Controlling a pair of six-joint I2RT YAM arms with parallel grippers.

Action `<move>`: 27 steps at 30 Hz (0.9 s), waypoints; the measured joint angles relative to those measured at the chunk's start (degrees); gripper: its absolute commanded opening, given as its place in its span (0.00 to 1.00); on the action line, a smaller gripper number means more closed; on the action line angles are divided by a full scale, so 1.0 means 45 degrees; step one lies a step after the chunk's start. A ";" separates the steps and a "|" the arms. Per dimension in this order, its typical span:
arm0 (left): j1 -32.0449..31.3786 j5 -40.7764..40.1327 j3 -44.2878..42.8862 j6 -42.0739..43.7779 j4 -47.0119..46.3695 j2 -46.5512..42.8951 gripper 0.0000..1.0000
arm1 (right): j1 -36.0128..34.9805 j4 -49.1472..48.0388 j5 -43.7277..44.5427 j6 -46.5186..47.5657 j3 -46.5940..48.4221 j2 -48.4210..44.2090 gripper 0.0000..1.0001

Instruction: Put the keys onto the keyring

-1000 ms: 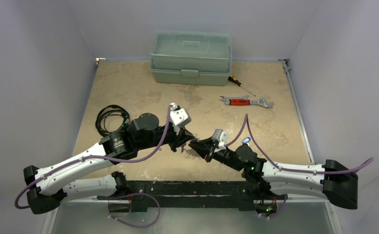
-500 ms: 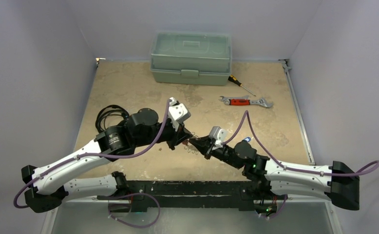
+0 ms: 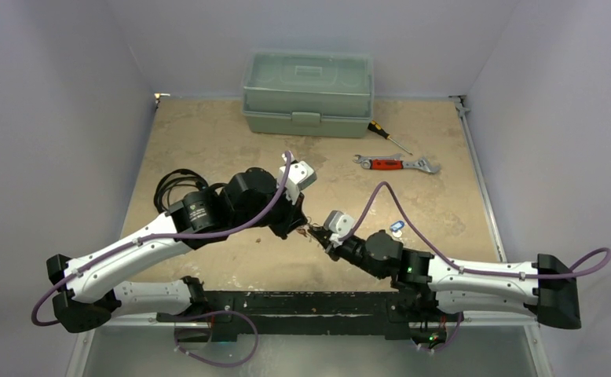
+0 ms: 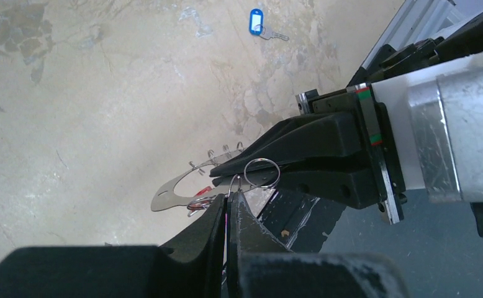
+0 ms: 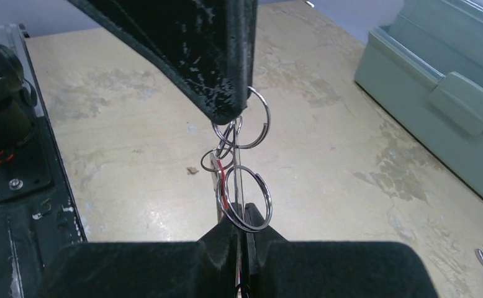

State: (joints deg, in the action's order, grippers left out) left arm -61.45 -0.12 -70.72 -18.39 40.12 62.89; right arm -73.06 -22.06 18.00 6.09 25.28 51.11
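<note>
**A:** How far along does this look?

**B:** Partway, I'd say. The flat silver keyring (image 5: 230, 146), an oval plate with small round loops along it, hangs in the air at the middle of the overhead frame, above the tan worktop (image 3: 208, 141). It is strung between the two arms.

**A:** Who has hold of it?

**B:** Both. The left claw (image 5: 233, 115) comes down from the top of the right wrist view, its fingers pressed together on the upper loop. The right claw (image 5: 239, 239) at the bottom edge is clamped on the flat plate. Neither shows any gap.

**A:** And the keys?

**B:** The small silver key with the blue plastic tag (image 4: 259, 23) lies loose on the worktop at the top of the left wrist view, well apart from the ring. In the overhead frame it sits just right of centre, beside the right forearm. That one is plainly not on yet.

**A:** The red one?

**B:** A red scrap (image 4: 203, 190) shows among the loops, close to the left claw's tip. It is probably the red tag, but I cannot tell whether that key is threaded or only tangled there.

**A:** So what is left?

**B:** At least the blue key. One claw would have to let go, fetch it, and work it onto a loop while the other steadies the ring. The loops are thin and springy, so I expect them to twist easily.
</note>
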 measured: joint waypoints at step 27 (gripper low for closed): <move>0.0151 0.0894 -0.0466 -0.1146 0.1511 0.0908 0.00 | -0.0680 0.0636 0.1073 0.0860 0.0262 0.0661 0.52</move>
State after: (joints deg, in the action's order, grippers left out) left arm -60.77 3.90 -72.82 -23.55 46.92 66.98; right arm -76.12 -19.20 22.83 9.96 26.46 54.08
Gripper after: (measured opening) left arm 0.008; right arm 0.391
